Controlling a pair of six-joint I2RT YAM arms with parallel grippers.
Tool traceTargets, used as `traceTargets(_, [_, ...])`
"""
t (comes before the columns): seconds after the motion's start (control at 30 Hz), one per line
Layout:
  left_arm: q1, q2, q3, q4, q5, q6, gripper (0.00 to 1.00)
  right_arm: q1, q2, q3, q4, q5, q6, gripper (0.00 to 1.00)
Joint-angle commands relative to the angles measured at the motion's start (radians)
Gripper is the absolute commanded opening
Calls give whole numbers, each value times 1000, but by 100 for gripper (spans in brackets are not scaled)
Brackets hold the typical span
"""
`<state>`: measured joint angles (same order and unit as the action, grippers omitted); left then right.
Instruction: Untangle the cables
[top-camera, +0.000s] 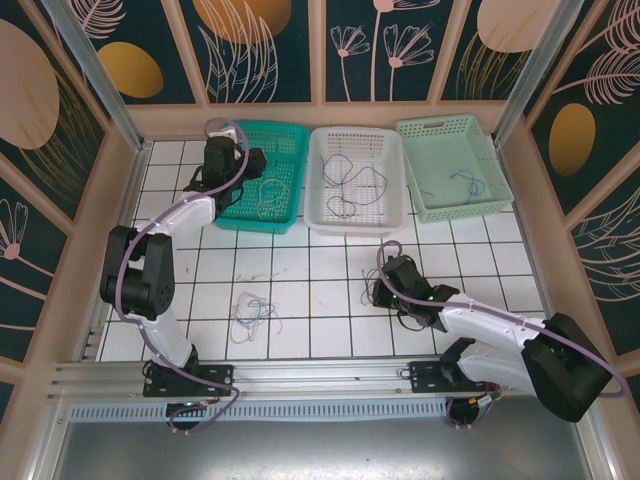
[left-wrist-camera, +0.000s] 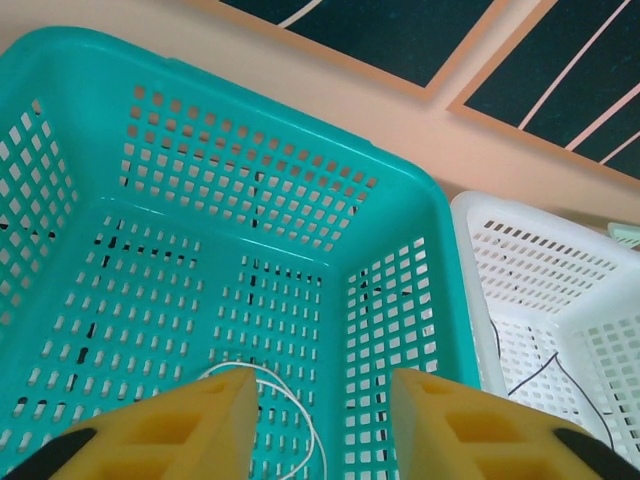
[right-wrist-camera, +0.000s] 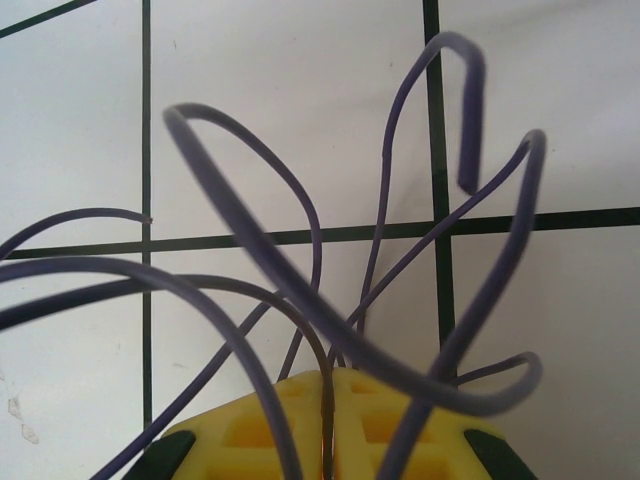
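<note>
- Left wrist: left gripper (left-wrist-camera: 322, 388) parted above perforated teal basket (left-wrist-camera: 425, 195), thin white cable (left-wrist-camera: 303, 420) inside (release, likely).
- Right gripper (right-wrist-camera: 328, 402) clamps curly navy cable (right-wrist-camera: 300, 290); next, lift it clear.

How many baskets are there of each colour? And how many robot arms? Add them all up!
Teal basket: 1
White basket: 1
Mint-green basket: 1
Robot arms: 2, the left arm and the right arm
Total: 5
</note>
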<state>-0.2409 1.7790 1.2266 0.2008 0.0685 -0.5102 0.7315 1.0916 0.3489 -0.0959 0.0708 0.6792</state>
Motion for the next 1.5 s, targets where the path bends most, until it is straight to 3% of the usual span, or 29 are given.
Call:
traceTargets(0.0, [1, -53, -10, 10, 56, 16, 42, -6, -21, 27, -33, 8, -30, 17])
traceTargets(0.1, [-45, -154, -74, 37, 67, 83, 50, -4, -44, 29, -39, 8, -47, 34])
traceTargets(0.17, [-93, -223, -126, 44, 40, 145, 57, -3, -62, 25, -39, 13, -49, 36])
traceTargets(0.27, [-148, -310, -210, 54, 43, 168, 58, -3, -97, 19, -33, 21, -43, 36])
traceTargets(0.6, [-288, -512, -481, 116, 51, 72, 57, -3, -73, 57, -64, 29, -62, 8])
traceTargets(0.8, [-374, -497, -523, 136, 41, 39, 55, 6, -108, 137, -84, -3, -109, 5])
traceTargets(1.0, [-436, -450, -566, 307, 144, -39, 52, 16, -147, 197, -72, -77, -160, 7])
traceTargets(1.17, [-491, -387, -530, 318, 169, -28, 50, 20, -159, 243, -50, -169, -190, 4])
traceTargets(1.47, [-507, -302, -510, 422, 256, -69, 48, 20, -235, 329, -11, -293, -242, 3])
